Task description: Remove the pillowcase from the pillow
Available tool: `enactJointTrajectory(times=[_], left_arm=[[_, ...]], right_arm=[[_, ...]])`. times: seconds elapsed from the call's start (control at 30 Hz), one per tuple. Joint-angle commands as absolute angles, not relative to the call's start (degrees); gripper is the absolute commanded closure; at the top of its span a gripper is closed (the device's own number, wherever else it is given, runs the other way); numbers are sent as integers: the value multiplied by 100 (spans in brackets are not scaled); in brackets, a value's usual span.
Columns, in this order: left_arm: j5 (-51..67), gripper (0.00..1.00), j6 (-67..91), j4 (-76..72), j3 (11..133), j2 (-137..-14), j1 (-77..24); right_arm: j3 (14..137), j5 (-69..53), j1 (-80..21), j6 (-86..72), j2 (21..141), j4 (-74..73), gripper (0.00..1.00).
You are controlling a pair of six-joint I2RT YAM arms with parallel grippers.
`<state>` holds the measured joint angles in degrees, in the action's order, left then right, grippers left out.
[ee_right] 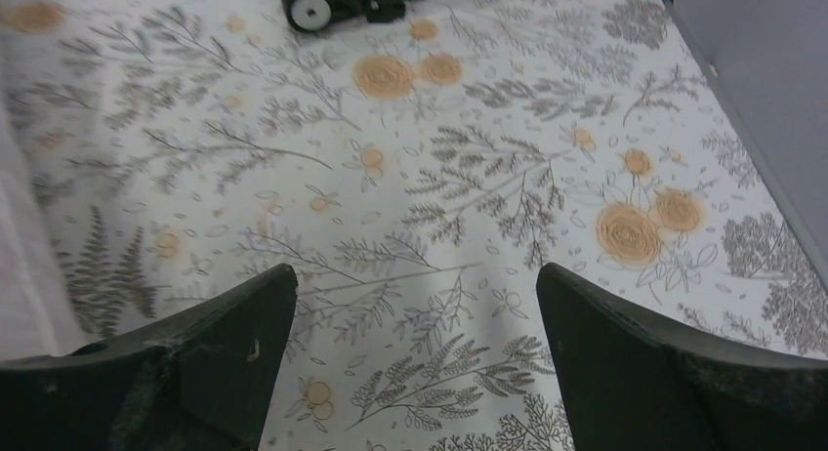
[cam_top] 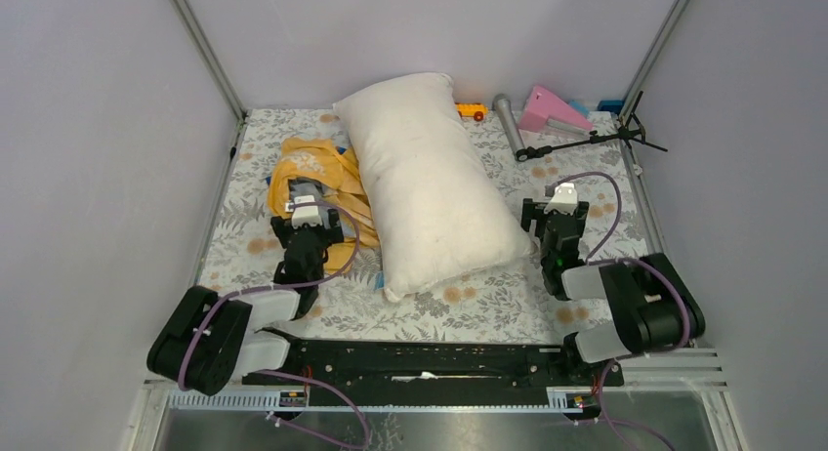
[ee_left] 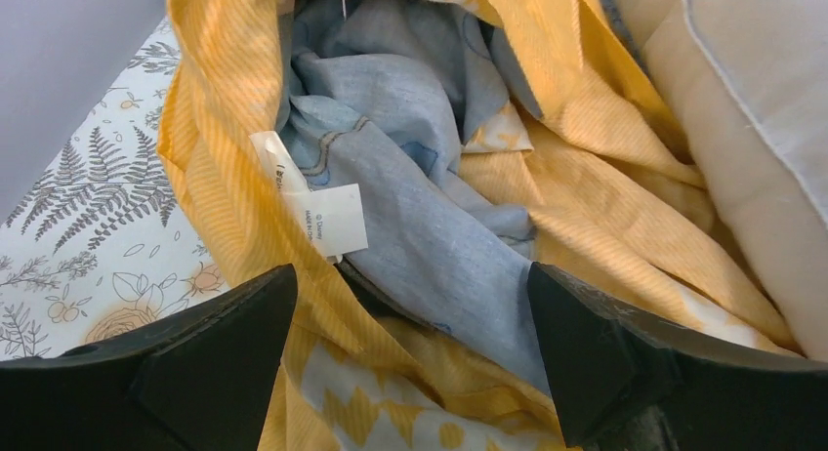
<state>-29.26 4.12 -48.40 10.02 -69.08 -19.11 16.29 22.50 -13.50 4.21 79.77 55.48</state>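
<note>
Left gripper [ee_left: 410,275], jaws spread wide, empty over crumpled pillowcase [ee_left: 586,207]

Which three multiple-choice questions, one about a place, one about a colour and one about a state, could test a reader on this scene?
1. Where does the pillowcase lie relative to the pillow?
A. pulled over it
B. crumpled beside it, at the left gripper
C. folded flat on top of it

2. What colour is the pillow?
A. off-white
B. blue
C. green

3. In what state is the right gripper?
A. shut on the pillow
B. shut on the pillowcase
C. open, holding nothing

Answers:
1 B, the top view shows the yellow heap next to the bare pillow.
2 A, its plain surface is off-white.
3 C, only the table cloth shows between its spread fingers.
</note>
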Motion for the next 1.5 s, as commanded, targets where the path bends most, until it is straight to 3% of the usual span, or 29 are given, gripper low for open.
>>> enactJointTrajectory(times=[0.0, 0.1, 0.23, 0.4, 0.47, 0.67, 0.83, 0.9, 1.2, 1.23, 1.27, 1.47], left_arm=[[-3272, 1, 180, -6146, 1117, -7395, -1867], [-3519, 1, 307, -5532, 1674, -7882, -1831], [-3406, 12, 239, -4882, 2234, -8322, -1792], [-2772, 15, 140, -6069, 1326, -7724, -1498], [-2447, 13, 144, -6100, 1246, -7631, -1398], [-2219, 13, 141, -5879, 1464, -7784, -1271], [-1201, 23, 180, -7539, 1136, -8755, -635], [-1012, 22, 284, -6820, 1347, -8623, -544], [-592, 11, 220, -6816, 1402, -8695, -448], [-607, 3, 220, -6826, 1398, -8689, -444], [-612, 1, 220, -6837, 1398, -8693, -441], [-610, 1, 223, -6836, 1393, -8693, -440]], right_arm=[[1278, 3174, -1325, 692, 8811, 7620, 0], [1332, 3008, -1151, 360, 8655, 7115, 2], [1298, 2800, -1012, 254, 8665, 7177, 2], [1049, 2041, -670, 166, 9058, 7951, 1], [1286, 1811, -590, 44, 8808, 7088, 0], [1164, 1744, -545, 85, 8919, 7570, 0], [1160, 1749, -541, 70, 8897, 7525, 0], [1161, 1749, -538, 70, 8906, 7534, 0], [1160, 1747, -540, 70, 8906, 7532, 0], [1160, 1749, -541, 70, 8905, 7532, 0], [1156, 1749, -538, 70, 8907, 7532, 0], [1163, 1749, -542, 70, 8906, 7528, 1]])
